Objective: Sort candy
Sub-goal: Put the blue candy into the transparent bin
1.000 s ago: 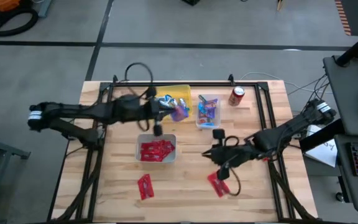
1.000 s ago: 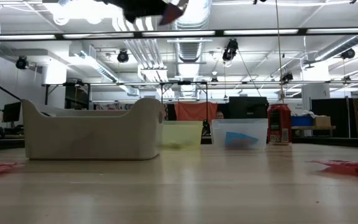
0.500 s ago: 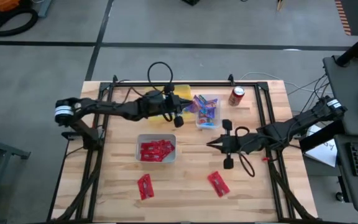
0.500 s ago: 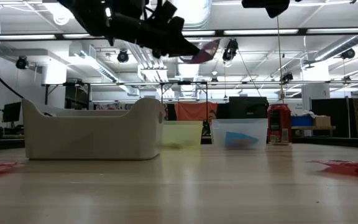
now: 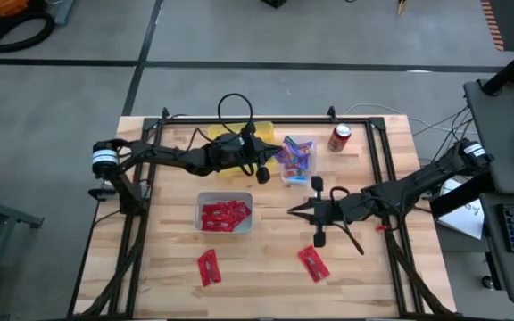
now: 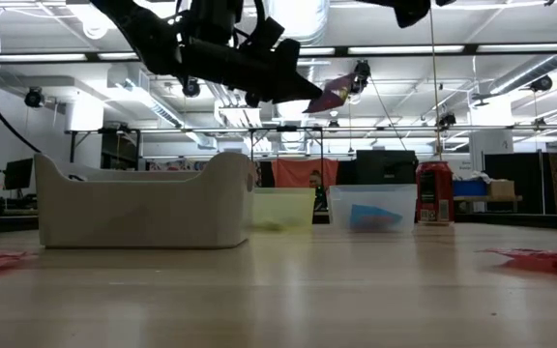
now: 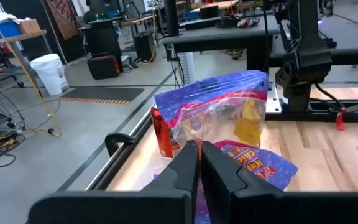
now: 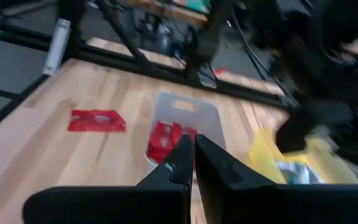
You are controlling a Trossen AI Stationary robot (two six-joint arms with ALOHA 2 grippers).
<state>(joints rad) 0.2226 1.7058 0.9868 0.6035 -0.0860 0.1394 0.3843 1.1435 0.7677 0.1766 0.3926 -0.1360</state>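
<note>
My left gripper (image 5: 270,153) (image 6: 303,94) (image 7: 199,158) is shut on a pink/purple-blue candy packet (image 5: 284,150) (image 6: 332,95) (image 7: 219,112), high above the clear bin (image 5: 298,160) (image 6: 370,206) that holds similar packets (image 7: 257,167). My right gripper (image 5: 294,211) (image 8: 190,155) is shut and empty, raised over mid-table right of the white bin (image 5: 224,214) (image 8: 182,124) of red packets. Two red packets (image 5: 208,266) (image 5: 312,263) lie flat on the near table. My left gripper pinches the pink/purple-blue packet between its two fingers by one edge (image 7: 194,138). The fingers come from the table's left, slanting slightly down. The packet sticks out beyond the fingertips, lifted clear in the air over the clear bin.
A yellow bin (image 5: 259,134) (image 6: 283,208) sits left of the clear bin, partly under my left arm. A red soda can (image 5: 340,136) (image 6: 434,193) stands at the far right. A black frame rims the table. Bare wood lies between the bins and the near edge.
My left gripper carried the packet from over the yellow bin rightward to above the clear bin. My right gripper drew away from the near-right red packet, which stays on the table, rising and moving toward the far edge, then left.
</note>
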